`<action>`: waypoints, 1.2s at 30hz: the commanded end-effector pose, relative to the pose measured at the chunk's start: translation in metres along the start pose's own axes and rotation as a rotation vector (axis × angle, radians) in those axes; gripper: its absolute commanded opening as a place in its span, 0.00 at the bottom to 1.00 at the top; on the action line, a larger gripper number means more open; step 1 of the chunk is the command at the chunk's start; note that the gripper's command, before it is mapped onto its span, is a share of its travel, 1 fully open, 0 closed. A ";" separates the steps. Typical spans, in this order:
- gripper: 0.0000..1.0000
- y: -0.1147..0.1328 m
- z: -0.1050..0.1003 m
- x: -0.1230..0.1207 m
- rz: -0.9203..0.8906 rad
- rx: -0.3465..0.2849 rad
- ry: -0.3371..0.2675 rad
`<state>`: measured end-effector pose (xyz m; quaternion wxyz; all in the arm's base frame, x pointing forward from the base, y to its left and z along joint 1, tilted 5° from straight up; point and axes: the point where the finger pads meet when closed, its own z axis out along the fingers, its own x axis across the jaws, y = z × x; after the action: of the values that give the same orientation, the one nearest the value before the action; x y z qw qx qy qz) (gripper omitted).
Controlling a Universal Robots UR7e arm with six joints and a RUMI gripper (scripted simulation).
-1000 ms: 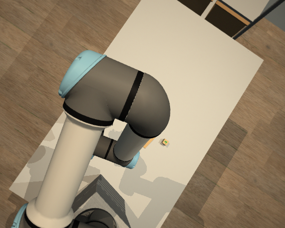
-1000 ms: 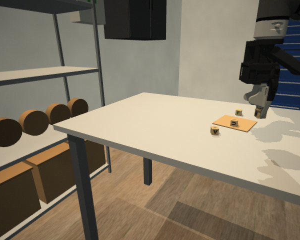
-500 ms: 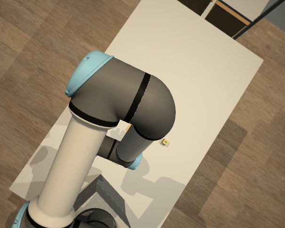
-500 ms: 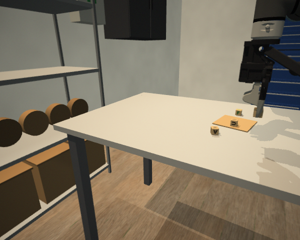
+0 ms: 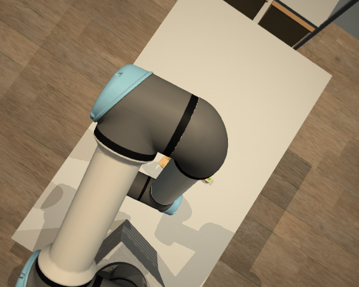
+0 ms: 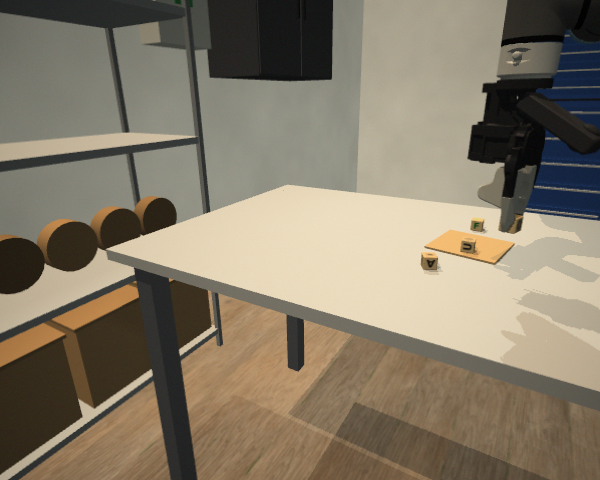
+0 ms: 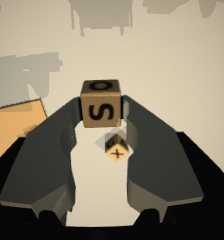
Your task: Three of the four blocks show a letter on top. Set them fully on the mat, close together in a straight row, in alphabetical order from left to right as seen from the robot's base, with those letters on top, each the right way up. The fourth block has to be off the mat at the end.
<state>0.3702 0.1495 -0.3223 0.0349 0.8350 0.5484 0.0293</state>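
In the wrist view my gripper [image 7: 101, 98] is shut on a wooden block [image 7: 101, 102] that shows an S toward the camera and an O on its far face. Below it, between the fingers, a small block marked X [image 7: 115, 148] lies on the table. In the exterior view the gripper [image 6: 512, 223] hangs low just right of the orange mat [image 6: 476, 247]. One block [image 6: 468, 245] sits on the mat. A block with a green F [image 6: 477, 224] lies behind the mat. A block with an A [image 6: 429, 261] lies in front of the mat, off it.
In the top view my arm hides the gripper and most of the mat; a sliver of mat [image 5: 164, 161] and the green-marked block [image 5: 209, 180] show. A shelf rack [image 6: 83, 206] with boxes and discs stands left of the table.
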 end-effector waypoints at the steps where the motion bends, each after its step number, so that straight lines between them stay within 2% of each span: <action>1: 0.05 0.004 0.000 -0.001 0.139 -0.002 -0.003; 7: 0.05 0.008 0.000 -0.002 0.244 -0.002 -0.003; 22: 0.05 0.022 -0.001 -0.006 0.670 -0.003 -0.003; 24: 0.05 0.022 -0.001 -0.006 0.670 -0.003 -0.003; 36: 0.05 0.036 -0.001 -0.012 1.018 -0.003 -0.002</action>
<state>0.3949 0.1276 -0.3190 0.0184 0.9907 0.1284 0.0415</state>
